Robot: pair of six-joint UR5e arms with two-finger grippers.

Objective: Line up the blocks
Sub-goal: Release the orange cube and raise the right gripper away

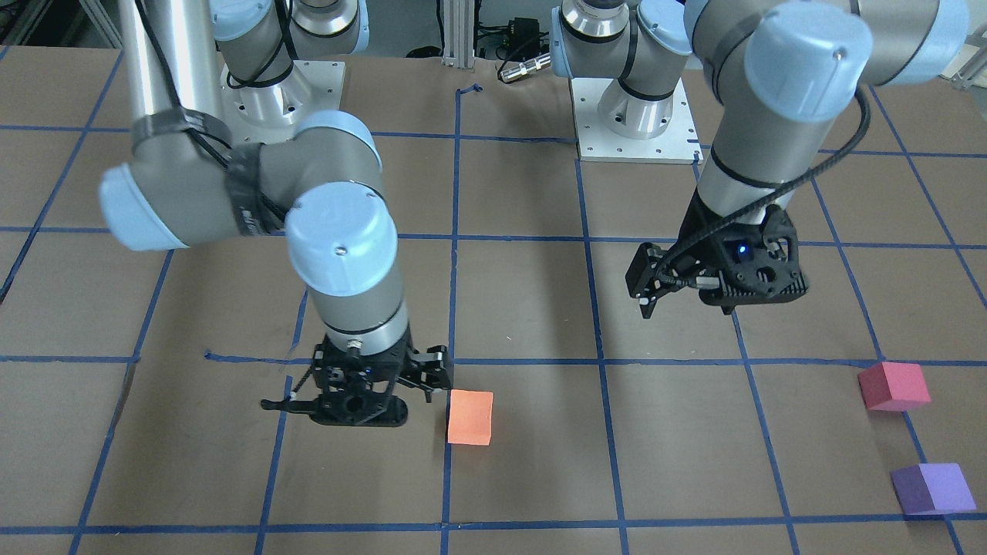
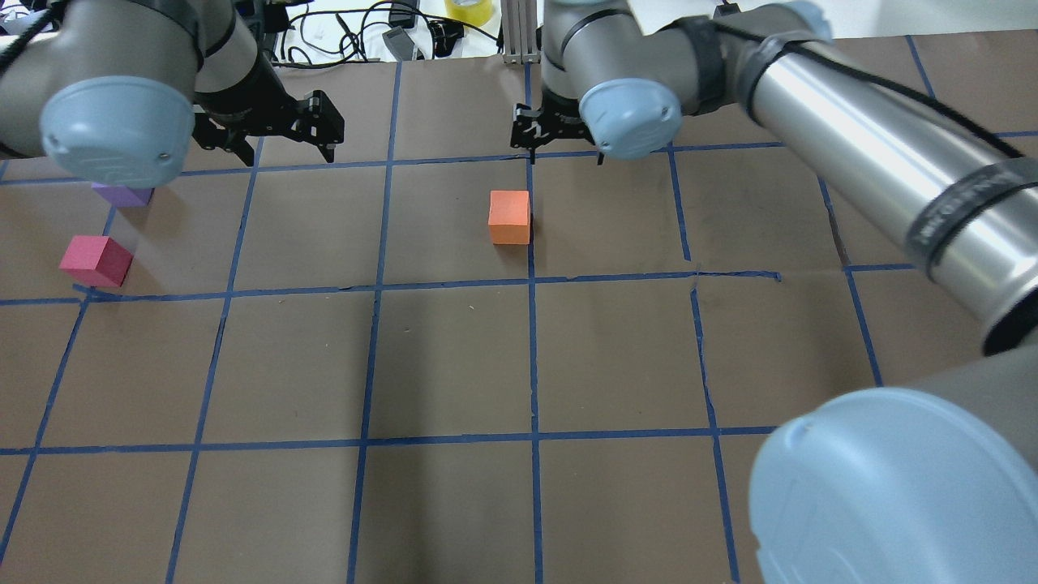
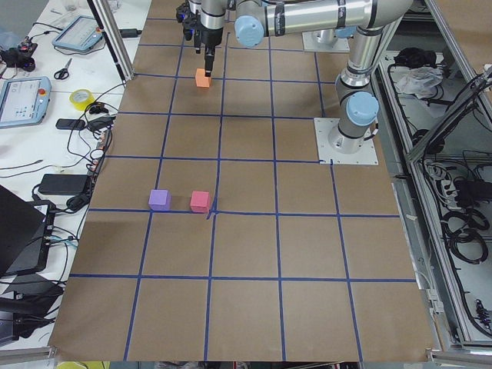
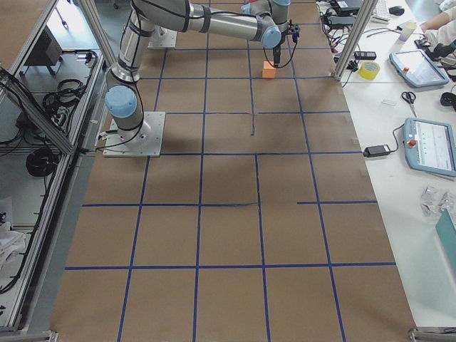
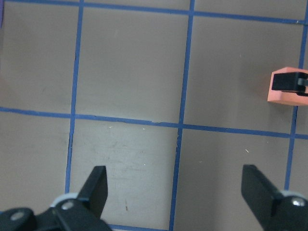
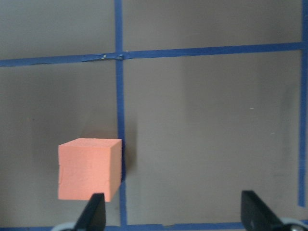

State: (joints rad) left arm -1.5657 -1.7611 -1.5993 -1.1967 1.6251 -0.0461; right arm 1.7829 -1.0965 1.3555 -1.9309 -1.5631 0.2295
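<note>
The right tool [image 6: 173,203], wide and empty, hovers with the orange block [image 6: 89,168] beside one finger, not between them.

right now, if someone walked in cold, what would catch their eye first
The orange block sits alone on a blue tape line, with the right gripper open close beside it. The pinkish-red block and purple block lie near each other far off on the robot's left, while the left gripper hangs open over bare table.
</note>
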